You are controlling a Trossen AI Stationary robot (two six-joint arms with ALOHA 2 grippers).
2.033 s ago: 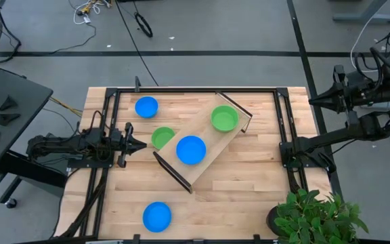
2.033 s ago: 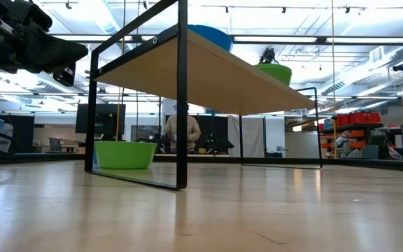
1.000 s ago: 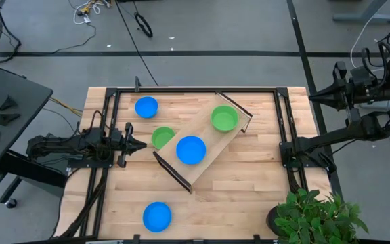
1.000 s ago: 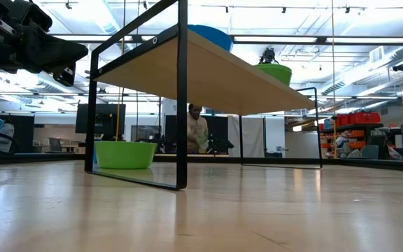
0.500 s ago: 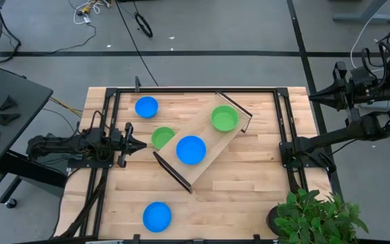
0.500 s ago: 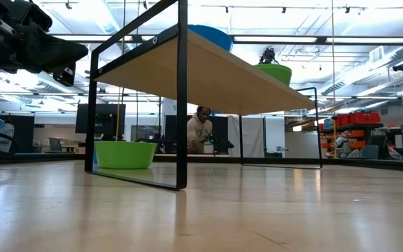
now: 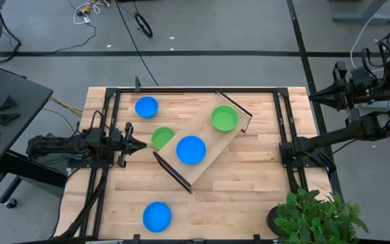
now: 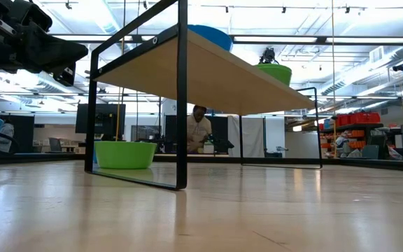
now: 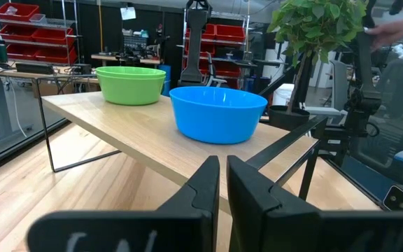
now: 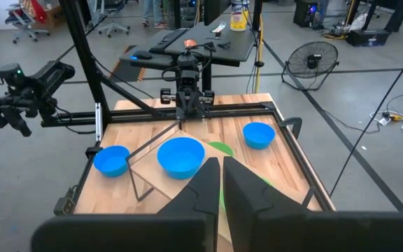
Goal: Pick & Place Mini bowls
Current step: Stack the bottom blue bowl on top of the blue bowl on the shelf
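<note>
the left arm is held level well above the wooden surface (image 7: 249, 176), reaching in from its left edge, with the left claw (image 7: 139, 145) pointing at the raised tray (image 7: 202, 166). its two dark fingers are pressed together with only a thin slit between them, and they hold nothing. the right arm is folded up high, off the right edge of the surface, and the right claw (image 7: 315, 98) hangs above that edge, aimed back over the tray; its fingers are likewise closed and empty.

the tray is a long pale wooden board on thin black wire legs, set at a slant in the middle of the surface. on it stand a smooth, round, bright blue bowl (image 7: 191, 150) at the end nearest the left claw and a green bowl (image 7: 224, 118) at the far end. a second green bowl (image 7: 161, 138) sits on the surface, partly tucked under the tray's edge, just beside the left claw's tip. a smaller-looking blue bowl (image 7: 146, 107) rests well apart from the tray toward the back left corner, and another blue bowl (image 7: 157, 217) near the front edge. the bowls are shallow glossy plastic.

a leafy potted plant (image 7: 317, 217) stands at the front right corner.
</note>
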